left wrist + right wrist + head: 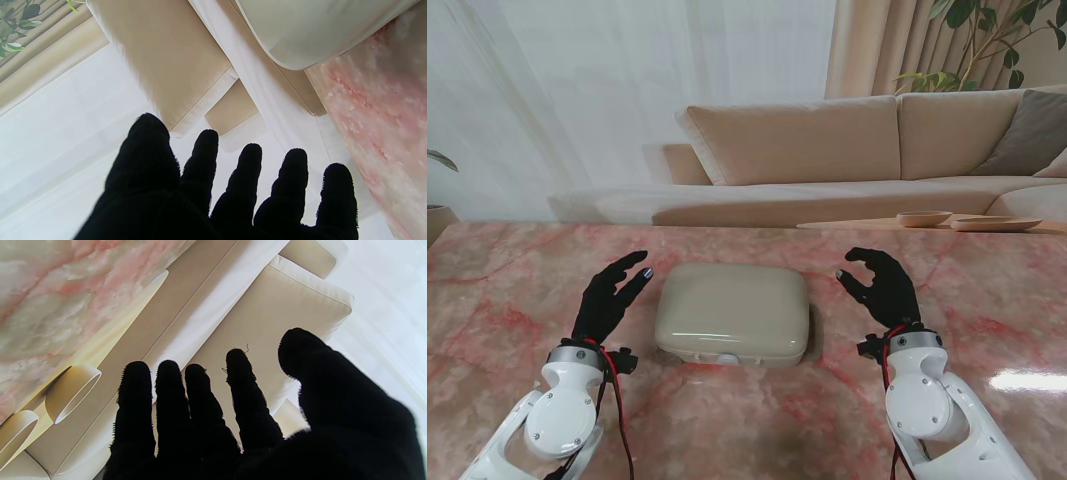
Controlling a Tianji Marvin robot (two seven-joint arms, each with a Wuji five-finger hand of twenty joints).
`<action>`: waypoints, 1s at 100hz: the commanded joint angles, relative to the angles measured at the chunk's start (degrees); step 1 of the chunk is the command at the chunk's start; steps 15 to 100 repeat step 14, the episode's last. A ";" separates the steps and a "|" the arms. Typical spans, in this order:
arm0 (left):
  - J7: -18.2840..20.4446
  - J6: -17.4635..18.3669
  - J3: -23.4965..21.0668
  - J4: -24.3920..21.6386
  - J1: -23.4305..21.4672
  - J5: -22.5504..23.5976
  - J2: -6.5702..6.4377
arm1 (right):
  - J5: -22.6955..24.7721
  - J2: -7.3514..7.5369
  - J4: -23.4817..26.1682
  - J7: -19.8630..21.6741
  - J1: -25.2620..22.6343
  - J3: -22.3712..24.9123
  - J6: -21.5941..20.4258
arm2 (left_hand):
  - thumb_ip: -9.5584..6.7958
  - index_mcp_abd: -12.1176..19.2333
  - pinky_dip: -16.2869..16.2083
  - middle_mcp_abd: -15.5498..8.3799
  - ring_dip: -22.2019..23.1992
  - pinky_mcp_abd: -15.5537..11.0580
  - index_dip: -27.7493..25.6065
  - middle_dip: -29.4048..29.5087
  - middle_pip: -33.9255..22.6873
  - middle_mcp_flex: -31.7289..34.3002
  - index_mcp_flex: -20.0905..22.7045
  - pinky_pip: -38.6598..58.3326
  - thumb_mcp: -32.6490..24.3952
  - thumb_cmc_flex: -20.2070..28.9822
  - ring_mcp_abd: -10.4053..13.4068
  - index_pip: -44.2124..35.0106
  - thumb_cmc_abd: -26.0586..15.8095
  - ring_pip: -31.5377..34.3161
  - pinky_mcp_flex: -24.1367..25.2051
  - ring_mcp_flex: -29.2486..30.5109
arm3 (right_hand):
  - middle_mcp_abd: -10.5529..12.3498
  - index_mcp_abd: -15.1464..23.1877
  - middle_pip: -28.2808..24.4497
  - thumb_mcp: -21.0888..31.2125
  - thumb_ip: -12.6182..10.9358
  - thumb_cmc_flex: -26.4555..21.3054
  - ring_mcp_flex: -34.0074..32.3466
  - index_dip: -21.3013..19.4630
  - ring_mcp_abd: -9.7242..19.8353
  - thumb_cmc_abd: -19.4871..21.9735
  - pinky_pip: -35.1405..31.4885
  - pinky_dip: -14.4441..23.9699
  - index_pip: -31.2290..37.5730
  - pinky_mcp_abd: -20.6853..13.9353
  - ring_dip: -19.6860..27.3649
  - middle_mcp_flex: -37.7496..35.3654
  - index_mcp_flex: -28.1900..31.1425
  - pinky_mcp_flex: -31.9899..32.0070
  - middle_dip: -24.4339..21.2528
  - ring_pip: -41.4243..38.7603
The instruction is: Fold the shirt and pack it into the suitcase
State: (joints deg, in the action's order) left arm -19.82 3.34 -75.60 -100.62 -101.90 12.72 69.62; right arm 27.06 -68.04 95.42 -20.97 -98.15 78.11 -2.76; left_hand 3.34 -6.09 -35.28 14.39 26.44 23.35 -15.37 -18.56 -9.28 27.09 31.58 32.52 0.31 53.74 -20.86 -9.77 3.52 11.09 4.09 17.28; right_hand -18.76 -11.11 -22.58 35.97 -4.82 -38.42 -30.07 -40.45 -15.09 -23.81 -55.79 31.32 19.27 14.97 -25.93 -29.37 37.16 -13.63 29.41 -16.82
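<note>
cream suitcase (732, 312) on pink-veined marble table (507, 290); both hands black-gloved, beige sofa (827, 150).

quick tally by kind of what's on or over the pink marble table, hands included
suitcase: 1, cream, closed, in the middle
black-gloved hands: 2, left hand and right hand, both open, one at each side of the suitcase
shirt: 0 in view
total: 3

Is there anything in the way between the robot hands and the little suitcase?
Nothing visible. The closed suitcase sits on the pink marble table with the left robot hand and right robot hand open on either side, only bare tabletop between. No shirt is in view.
</note>
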 commanded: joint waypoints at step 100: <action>0.07 0.22 -0.42 0.21 -0.57 -0.54 0.20 | -0.55 -0.04 0.02 1.62 -0.40 -0.35 0.84 | -0.09 -0.20 0.44 -0.49 -0.66 -0.31 -0.81 0.52 1.29 0.03 -0.59 -1.49 2.22 -1.47 1.91 0.96 -2.83 -1.16 0.19 -0.85 | 0.37 0.21 0.18 -1.42 1.97 0.83 -1.07 0.33 0.06 0.88 0.83 0.36 -0.86 -0.68 0.89 0.08 0.98 0.39 -0.66 0.68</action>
